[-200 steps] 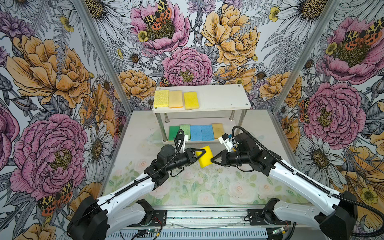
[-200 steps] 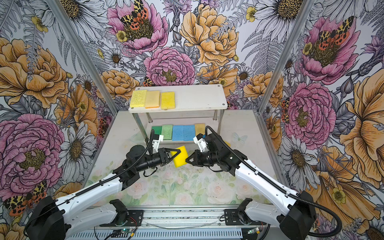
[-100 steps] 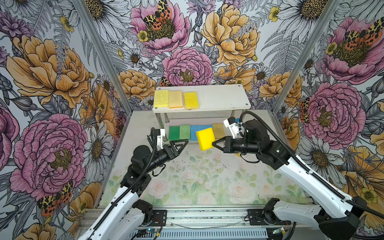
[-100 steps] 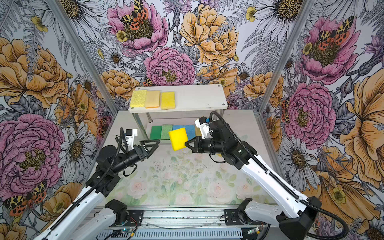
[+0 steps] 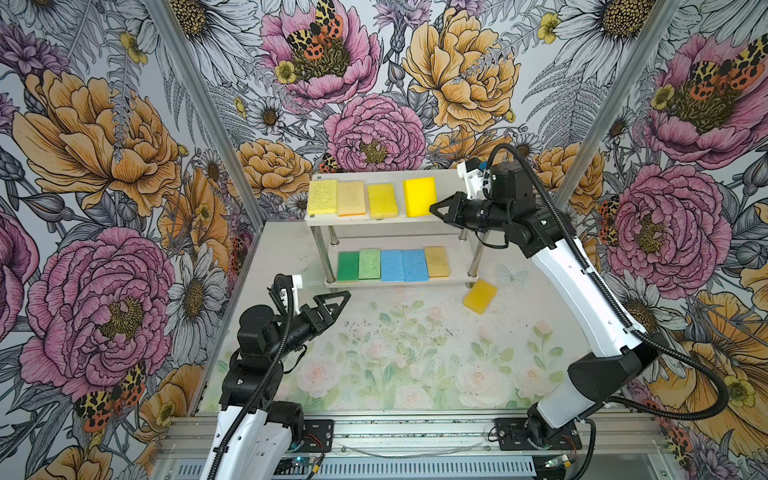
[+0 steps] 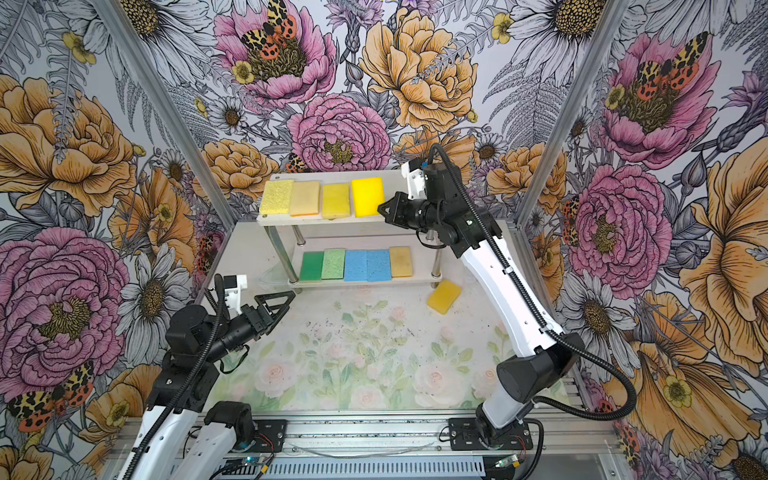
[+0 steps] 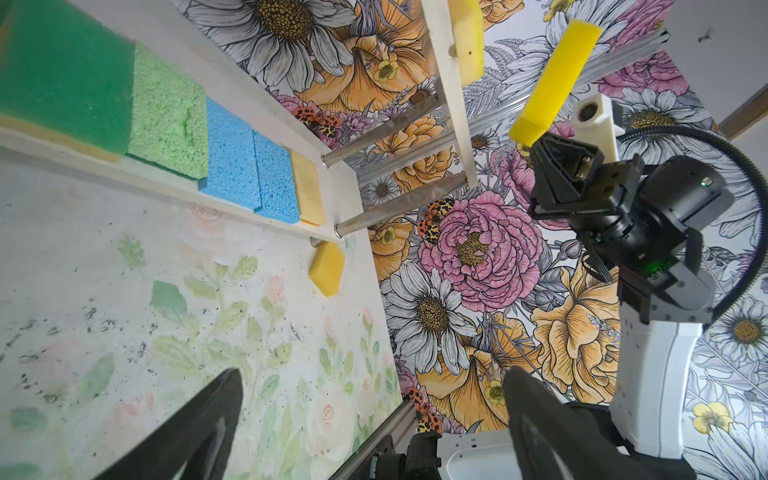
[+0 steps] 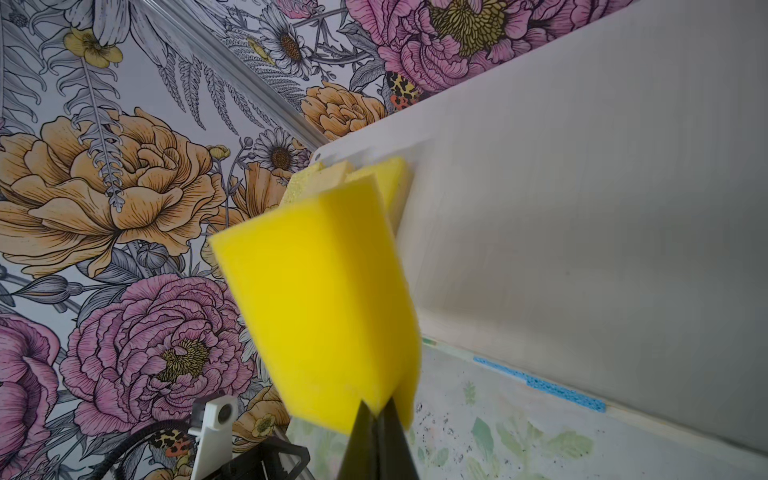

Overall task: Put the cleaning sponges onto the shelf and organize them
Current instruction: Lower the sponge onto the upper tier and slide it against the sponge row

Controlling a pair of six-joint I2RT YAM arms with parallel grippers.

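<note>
Our right hand (image 5: 432, 206) is pressed together on the near edge of a bright yellow rectangular foam sponge (image 5: 419, 196). It holds the sponge over the upper board of the small white two-tier shelf with shiny metal posts (image 5: 446, 180). In the left wrist view, this sponge (image 7: 555, 79) is tilted and lifted clear of the board, not resting on it. In the right wrist view the two dark fingertips (image 8: 365, 419) nip the sponge's lower edge.

Three sponges lie flat in a row at the left end of the upper board. They are a coarse pale yellow sponge (image 5: 322, 196), a tan sponge (image 5: 351, 198) touching it, and a yellow sponge (image 5: 382, 200) just beside that. The held sponge hangs to the right of this row.

Five sponges lie side by side on the lower board. From the left they are a dark green sponge (image 5: 348, 266), a light green porous sponge (image 5: 369, 263), two light blue porous sponges (image 5: 392, 265) (image 5: 414, 264), and a tan sponge (image 5: 436, 261).

One golden-yellow sponge (image 5: 480, 296) lies on the floral tabletop (image 5: 415, 353), just beside the shelf's front right corner.

Our left hand (image 5: 338, 305) hangs well above the tabletop near the shelf's front left corner. Its fingers are spread wide and hold nothing.
</note>
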